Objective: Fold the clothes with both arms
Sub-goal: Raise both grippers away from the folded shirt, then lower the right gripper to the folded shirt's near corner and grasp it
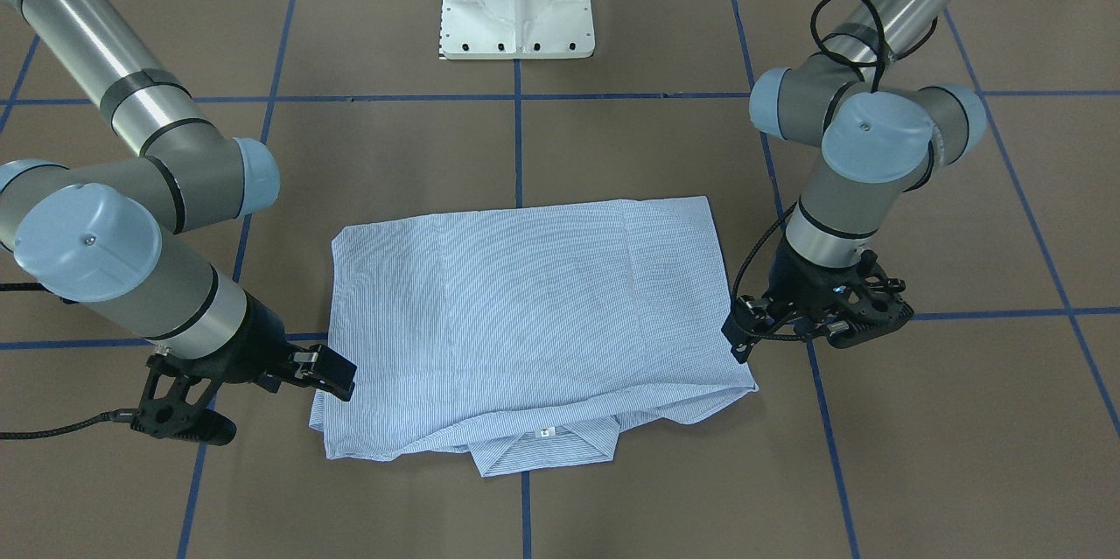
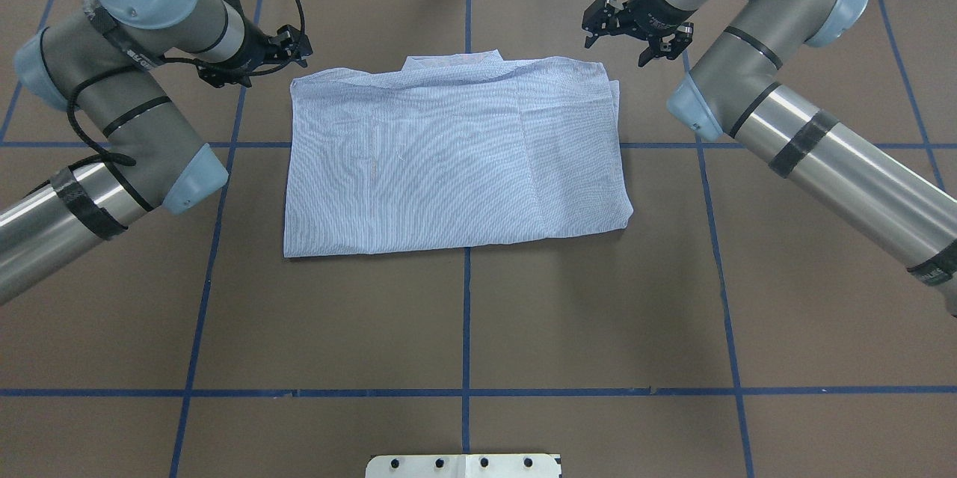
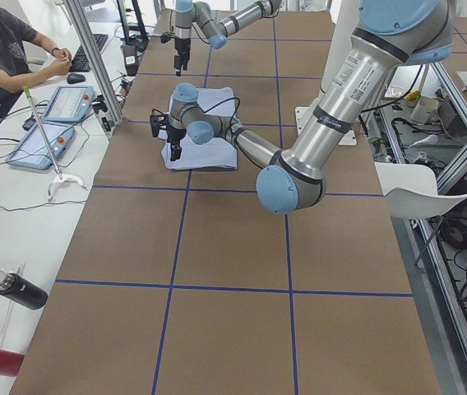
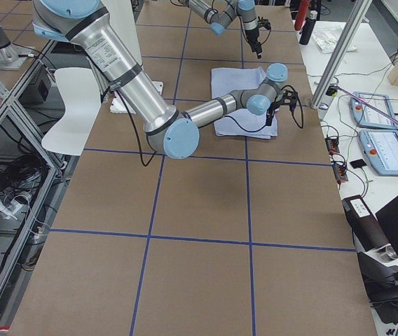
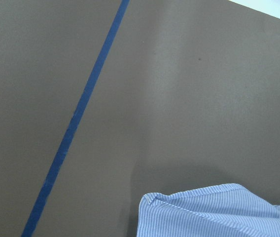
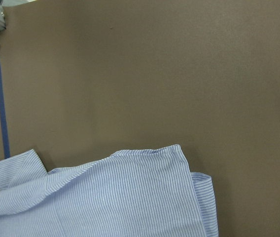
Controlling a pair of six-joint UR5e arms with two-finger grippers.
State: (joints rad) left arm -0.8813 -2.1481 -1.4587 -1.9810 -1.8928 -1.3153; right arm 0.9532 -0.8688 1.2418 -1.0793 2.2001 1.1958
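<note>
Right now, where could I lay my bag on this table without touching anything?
The bare table between the shirt and the white base is free. The collar end is crowded: left pincer and right pincer flank its corners.

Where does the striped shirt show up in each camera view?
Front-facing: shirt centre, collar toward the bottom edge.
Overhead: shirt upper centre.
Exterior left: shirt upper middle.
Exterior right: shirt upper middle.
Left wrist: shirt corner, bottom right.
Right wrist: shirt bottom left.
Shared landmark: blue tape lines.
</note>
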